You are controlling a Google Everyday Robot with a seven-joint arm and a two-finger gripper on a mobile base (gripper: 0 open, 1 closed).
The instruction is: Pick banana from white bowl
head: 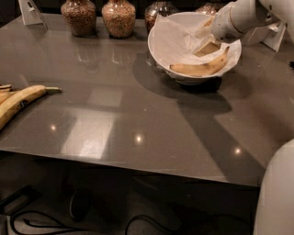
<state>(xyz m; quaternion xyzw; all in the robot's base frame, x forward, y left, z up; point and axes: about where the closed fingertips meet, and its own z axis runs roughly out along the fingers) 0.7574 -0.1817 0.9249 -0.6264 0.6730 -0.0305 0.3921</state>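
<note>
The small pale-yellow banana (200,68) lies in the white bowl (157,49), along its front side, on crinkled white paper. The bowl stands at the back right of the dark table. My gripper (206,39) hangs over the bowl's back half, just above and behind the banana, coming in from the upper right. It is open and holds nothing. One tan finger (209,47) points down at the paper close behind the banana without touching it.
Several glass jars of brown grains (79,16) stand along the back edge left of the bowl. Bigger yellow bananas (19,103) lie at the table's left edge. White card stands are at the back left (29,11) and right (276,36). My white body (276,197) fills the lower right corner.
</note>
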